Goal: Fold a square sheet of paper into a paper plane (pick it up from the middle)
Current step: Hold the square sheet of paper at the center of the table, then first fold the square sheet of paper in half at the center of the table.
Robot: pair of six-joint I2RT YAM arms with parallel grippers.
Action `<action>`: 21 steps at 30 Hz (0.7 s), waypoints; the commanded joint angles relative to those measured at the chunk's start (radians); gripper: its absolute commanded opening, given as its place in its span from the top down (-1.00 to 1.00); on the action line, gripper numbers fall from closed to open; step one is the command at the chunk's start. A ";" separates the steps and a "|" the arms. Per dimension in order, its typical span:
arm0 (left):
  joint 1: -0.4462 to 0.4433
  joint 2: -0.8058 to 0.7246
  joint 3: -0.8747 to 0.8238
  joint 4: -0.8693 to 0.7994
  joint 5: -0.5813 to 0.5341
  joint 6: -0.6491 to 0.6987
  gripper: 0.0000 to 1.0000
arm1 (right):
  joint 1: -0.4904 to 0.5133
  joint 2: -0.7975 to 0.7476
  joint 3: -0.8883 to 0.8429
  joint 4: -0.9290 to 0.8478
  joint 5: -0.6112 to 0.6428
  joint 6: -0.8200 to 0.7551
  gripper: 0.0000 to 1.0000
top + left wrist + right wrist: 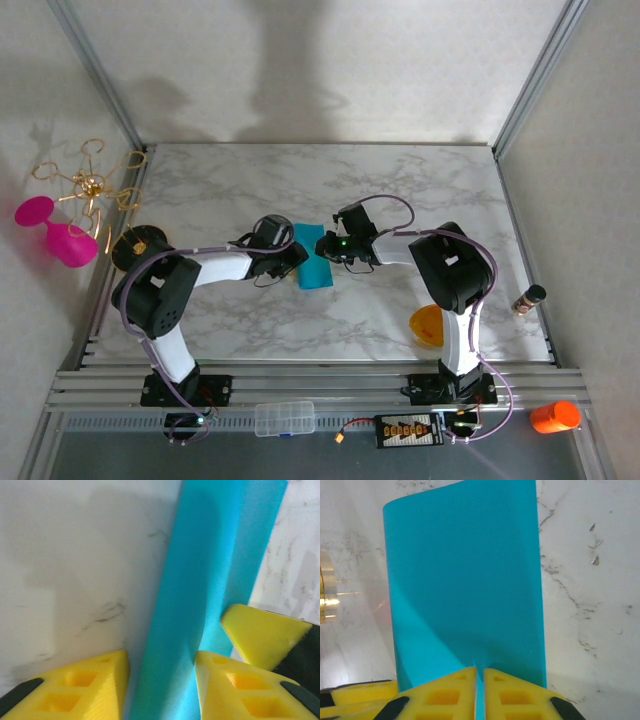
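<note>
While the thin teal-blue square sheet of paper (pixel 313 257) sits in the middle of the white marble-patterned tabletop (pixel 400 180), both arms meet right at it. The right gripper (pixel 480 672) has its yellow fingers (pixel 445 695) pinched tight together, the sheet's near edge sandwiched between them! The left gripper (pixel 160 662) is partly open, one finger on either side of a raised blue band of the sheet, gripping nothing.

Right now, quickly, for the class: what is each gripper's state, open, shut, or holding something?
Left gripper: open, fingers either side of the sheet of paper.
Right gripper: shut on the sheet of paper.
</note>
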State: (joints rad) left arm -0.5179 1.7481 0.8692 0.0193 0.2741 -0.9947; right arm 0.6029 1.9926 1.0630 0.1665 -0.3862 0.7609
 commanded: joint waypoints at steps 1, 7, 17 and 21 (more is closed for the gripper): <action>0.049 -0.088 0.013 -0.178 -0.101 0.052 0.13 | 0.009 0.061 -0.041 -0.132 0.081 -0.043 0.75; 0.065 -0.164 0.038 -0.064 0.014 0.119 0.26 | 0.010 0.072 -0.031 -0.165 0.108 -0.046 0.81; 0.043 0.001 0.117 0.031 0.218 0.126 0.58 | 0.010 0.090 -0.015 -0.200 0.134 -0.053 0.88; 0.036 0.061 0.167 -0.019 0.208 0.135 0.62 | 0.010 0.097 -0.014 -0.207 0.136 -0.051 0.88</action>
State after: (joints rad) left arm -0.4747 1.7813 0.9882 0.0265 0.4534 -0.8818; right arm 0.6067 1.9984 1.0813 0.1261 -0.3599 0.7349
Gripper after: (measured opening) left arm 0.192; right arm 0.064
